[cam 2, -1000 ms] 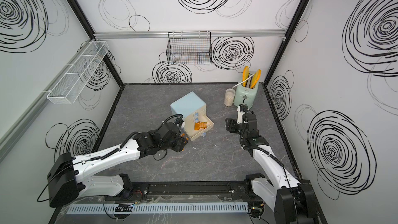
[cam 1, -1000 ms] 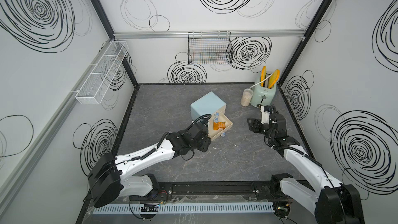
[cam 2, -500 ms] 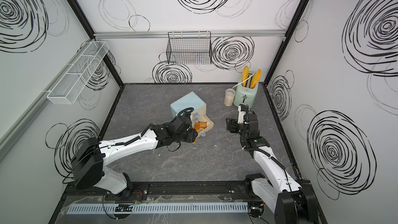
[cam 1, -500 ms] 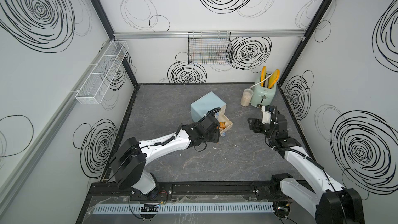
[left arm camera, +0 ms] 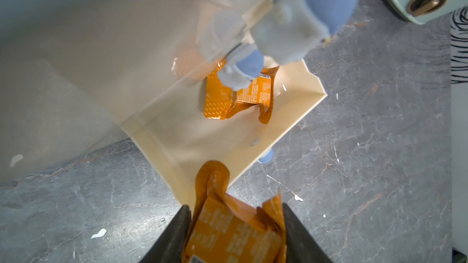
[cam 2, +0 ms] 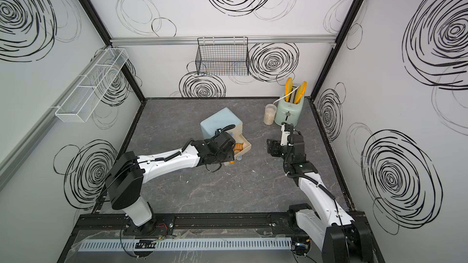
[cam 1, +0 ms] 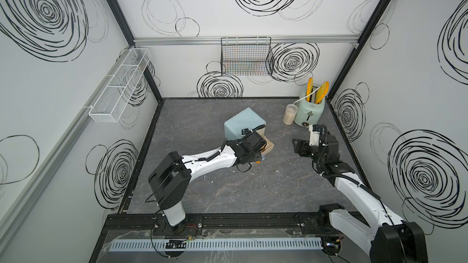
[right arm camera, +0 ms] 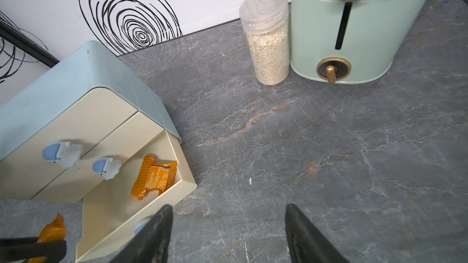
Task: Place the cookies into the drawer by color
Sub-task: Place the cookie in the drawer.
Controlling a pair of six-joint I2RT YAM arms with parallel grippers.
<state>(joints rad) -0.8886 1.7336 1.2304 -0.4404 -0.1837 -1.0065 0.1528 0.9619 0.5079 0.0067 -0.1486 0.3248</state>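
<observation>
Left claw (left arm camera: 235, 207) is clamped on an orange cookie packet (left arm camera: 228, 234), at the front corner of the pulled-out bottom drawer (left arm camera: 298, 112) of the pale-blue chest (cam 1: 243, 122). A second orange packet (right arm camera: 154, 178) lies inside that drawer. Right claw (right arm camera: 229, 208) is wide open and empty, above bare worktop (right arm camera: 329, 148) beside the chest.

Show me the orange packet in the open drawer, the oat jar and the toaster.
orange packet (right arm camera: 155, 179): right wrist view, printed face.
oat jar (right arm camera: 270, 54): right wrist view, body.
toaster (right arm camera: 374, 36): right wrist view, front.
</observation>
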